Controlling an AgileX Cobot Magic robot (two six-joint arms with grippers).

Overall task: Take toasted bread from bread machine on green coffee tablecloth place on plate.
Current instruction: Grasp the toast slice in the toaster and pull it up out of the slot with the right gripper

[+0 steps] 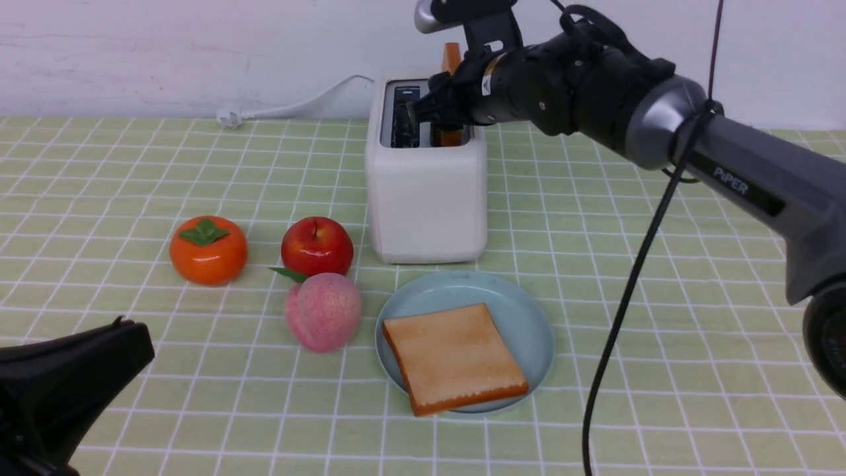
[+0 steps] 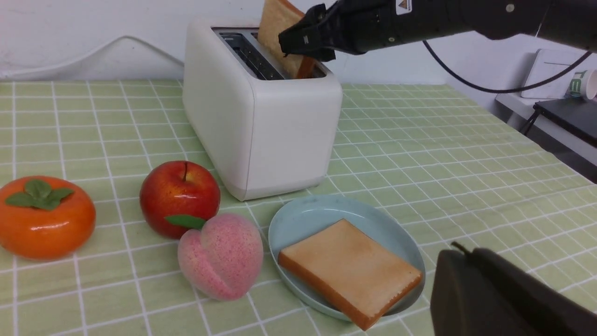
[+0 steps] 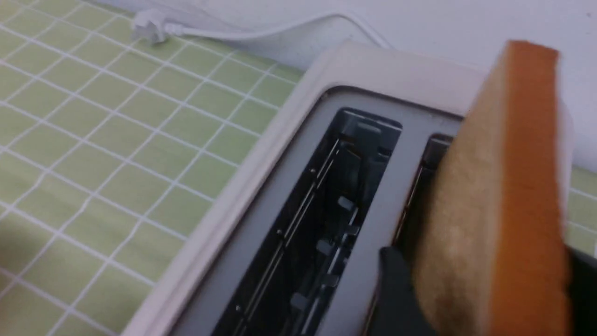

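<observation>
Two square slices of tan toasted bread with orange-brown crusts. The first slice (image 1: 455, 357) lies flat on the round pale blue-green plate (image 1: 529, 317), set on the light green, white-gridded tablecloth (image 1: 661, 277) just in front of the boxy white two-slot bread machine (image 1: 426, 198). The second slice (image 1: 452, 56) stands tilted in the machine's right slot, the right gripper (image 1: 433, 116) closing across its faces. The left gripper (image 1: 135, 344), jaws closed and empty, is held high at the near left, well apart. Left of the plate: glossy orange persimmon (image 1: 208, 254), red apple (image 1: 317, 244), pink peach (image 1: 324, 314).
</observation>
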